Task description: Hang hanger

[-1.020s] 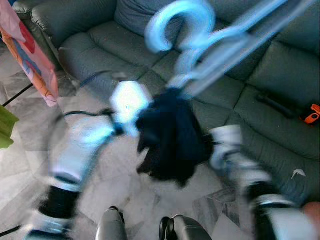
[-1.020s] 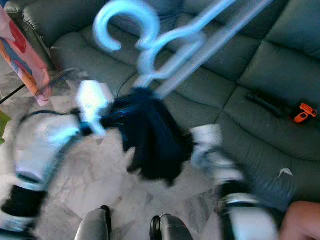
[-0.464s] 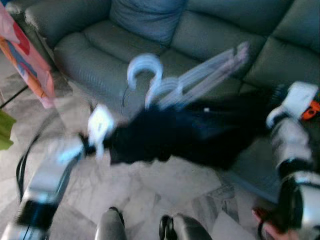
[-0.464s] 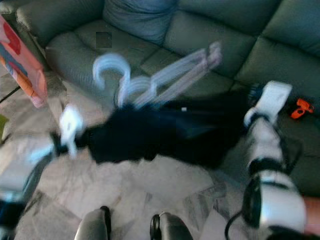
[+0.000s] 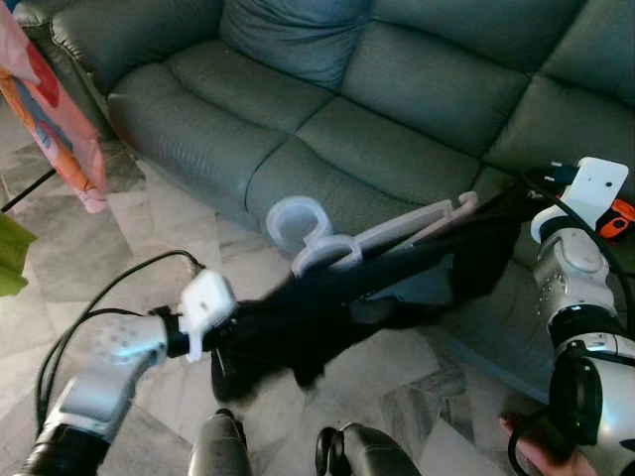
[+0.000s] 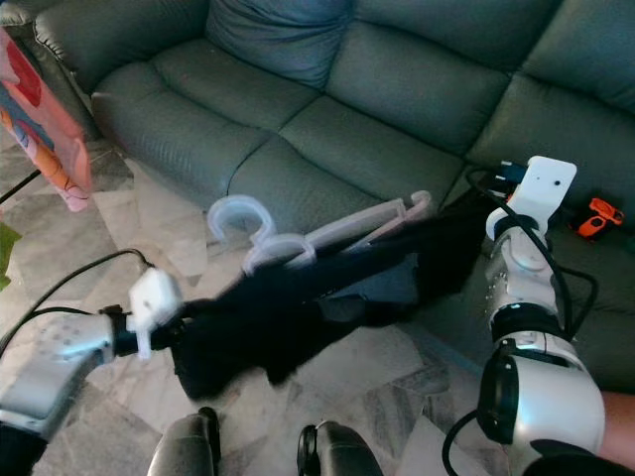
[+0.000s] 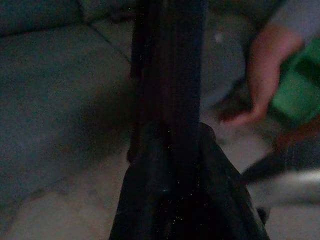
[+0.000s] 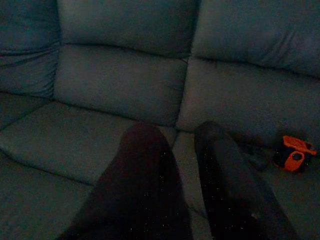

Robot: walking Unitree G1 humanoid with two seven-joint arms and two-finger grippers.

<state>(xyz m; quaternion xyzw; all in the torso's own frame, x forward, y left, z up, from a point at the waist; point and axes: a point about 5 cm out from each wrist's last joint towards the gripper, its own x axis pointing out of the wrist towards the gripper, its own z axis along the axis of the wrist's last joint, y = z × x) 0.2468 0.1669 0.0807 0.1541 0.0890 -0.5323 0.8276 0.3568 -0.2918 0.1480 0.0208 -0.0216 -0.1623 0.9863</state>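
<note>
Both silver arms are out in front of the robot, over the marble-patterned floor [image 5: 139, 238] and before the dark green leather sofa [image 5: 377, 89]. The pale plastic hanger [image 5: 367, 236], with a single hook and a loop at its neck, lies tilted across a dark, limp garment [image 5: 327, 317] stretched between the arms; the hook points toward the sofa's left seat. The left gripper [image 5: 226, 342] is buried in the garment's lower end, and its wrist view shows the black fingers [image 7: 172, 165] pressed together on a dark band of that cloth, so they look clenched on it. The right gripper [image 6: 466, 223] sits at the garment's far end near the hanger's shoulder tip; in its wrist view the fingers [image 8: 145, 185] show a gap with sofa cushion beyond, so whether anything is gripped cannot be told. A person's hand [image 7: 255, 85] shows in the left wrist view. An orange-and-black tool [image 6: 593, 218] rests on the right seat, and a pink printed cloth [image 5: 55, 109] hangs at far left. Judged risks: the hanger seems only cradled by the cloth, so slack or a tilt could slide it off to the floor; and no rail is visible here.
</note>
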